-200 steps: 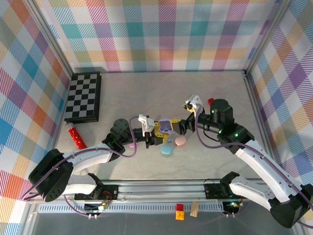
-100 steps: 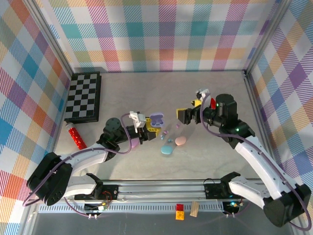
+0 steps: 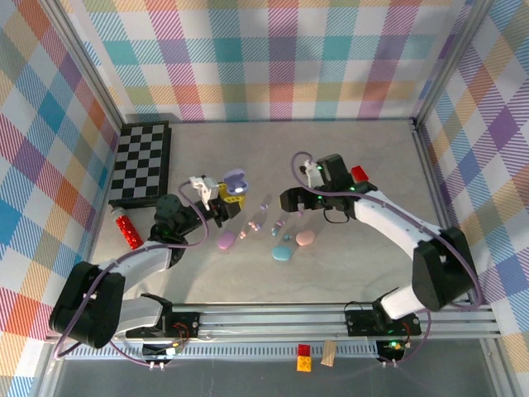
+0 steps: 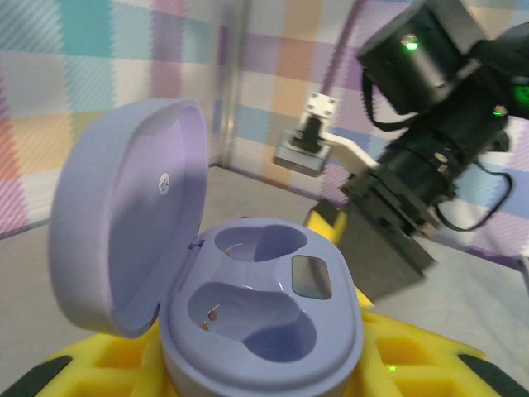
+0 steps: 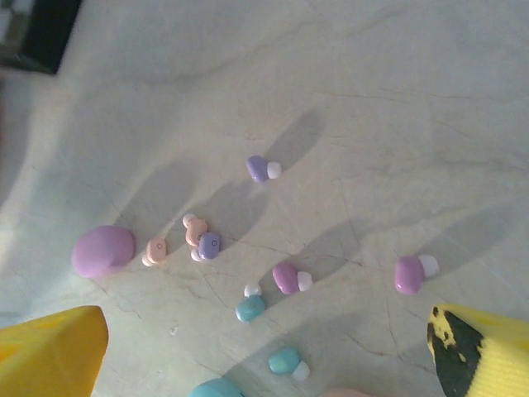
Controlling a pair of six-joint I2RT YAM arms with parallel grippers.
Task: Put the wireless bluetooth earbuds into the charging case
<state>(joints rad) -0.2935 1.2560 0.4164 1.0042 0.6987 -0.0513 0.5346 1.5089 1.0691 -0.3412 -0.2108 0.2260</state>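
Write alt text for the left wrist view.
An open lilac charging case sits clamped in the yellow-fingered left pincer, lid swung up to the left and both earbud wells empty. Behind it the right arm's black wrist, green light on, hangs above the pale table.

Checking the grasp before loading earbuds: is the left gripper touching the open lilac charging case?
Touching. The left wrist view shows the lilac charging case seated between the left gripper's yellow fingers, which press against both its sides.

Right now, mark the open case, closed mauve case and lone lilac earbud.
open case (image 4: 241, 277): left wrist view, ridge between wells.
closed mauve case (image 5: 102, 251): right wrist view, top.
lone lilac earbud (image 5: 257, 168): right wrist view, body.
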